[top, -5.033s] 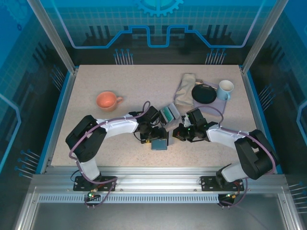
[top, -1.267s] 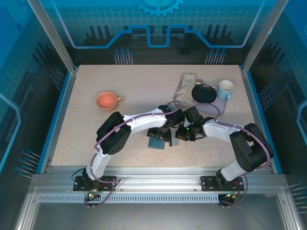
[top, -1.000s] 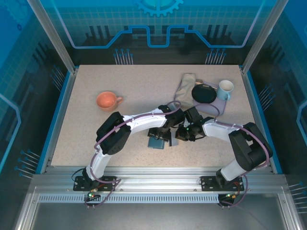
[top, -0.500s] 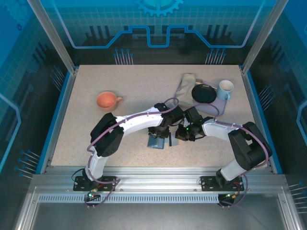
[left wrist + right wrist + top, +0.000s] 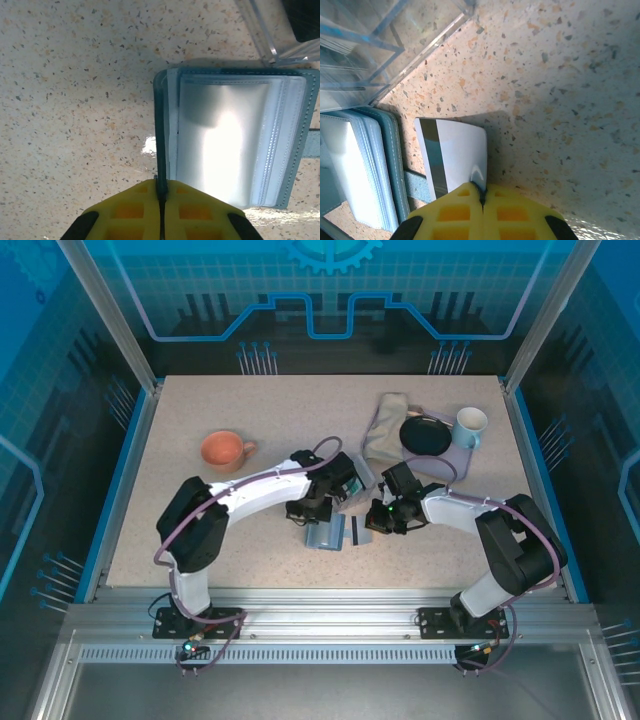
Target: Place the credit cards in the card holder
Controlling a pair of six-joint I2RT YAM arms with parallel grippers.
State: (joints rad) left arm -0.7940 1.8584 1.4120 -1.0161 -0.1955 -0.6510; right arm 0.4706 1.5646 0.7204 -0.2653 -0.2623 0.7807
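Looking down from above, we see two robot arms meeting near the middle of a speckled bench (image 5: 250,410). The left hand (image 5: 161,197) is closed, its yellow fingers pinched together on the slate-blue edge of the card holder (image 5: 235,145). The card holder lies open on the bench, its clear plastic sleeves facing up and catching a bright glare.

The right hand (image 5: 481,197) is also closed, gripping one credit card (image 5: 452,155) by its long edge. We see the card's white face with a dark stripe along one side. It sits just beside the open card holder, on the right in the top view, and its corner overlaps a small blue strap (image 5: 420,185) that sticks out from the holder. We cannot tell whether the card lies flat on the bench.

Just behind the card holder stands a clear tray (image 5: 348,478) with teal cards (image 5: 345,480) in it. Farther off, an orange cup (image 5: 222,450) sits to the left. At the back right, close together, are a folded beige cloth (image 5: 385,425), a black plate (image 5: 425,435) and a white mug (image 5: 470,425).
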